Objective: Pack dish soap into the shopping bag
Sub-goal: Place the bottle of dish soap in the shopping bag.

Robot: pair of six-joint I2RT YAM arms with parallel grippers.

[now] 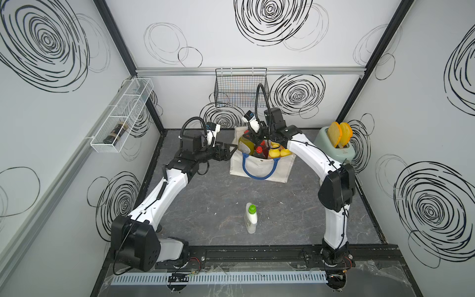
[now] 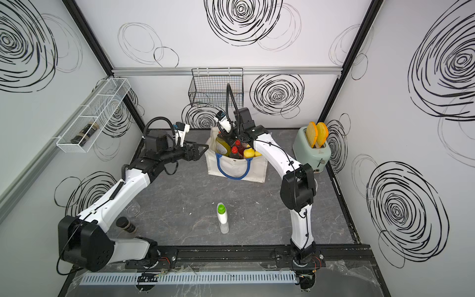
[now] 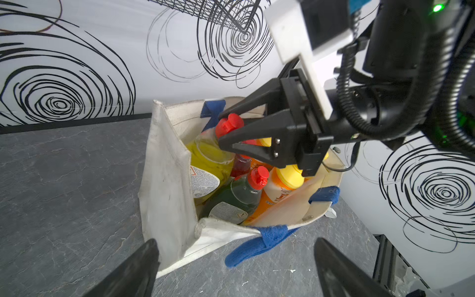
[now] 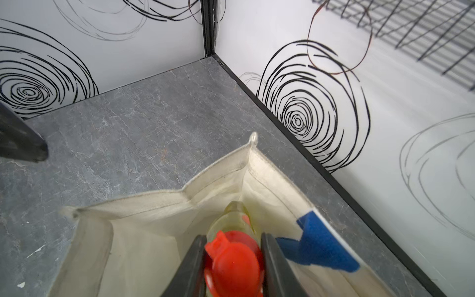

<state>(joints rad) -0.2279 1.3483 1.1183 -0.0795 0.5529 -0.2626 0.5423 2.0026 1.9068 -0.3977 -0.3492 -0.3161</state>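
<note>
Jaws of right gripper point(image 3: 226, 128) clamped on red cap point(image 4: 232, 264) of yellow soap bottle point(image 3: 205, 159), partly down the far corner of shopping bag point(image 1: 262, 164). Empty left gripper point(image 1: 229, 153) gapes beside bag. Outside, well in front: green-capped white bottle point(image 1: 250, 218), upright. Risk: cap-only hold; bottle may pivot, snag bag rim.

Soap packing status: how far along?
Done: orange bottles, green bottle and red bottle sit in the shopping bag. In hand: right gripper shut on the yellow bottle, bottle inside the bag, not yet released. Remaining: white bottle stands on the table; left gripper open beside the bag.
</note>
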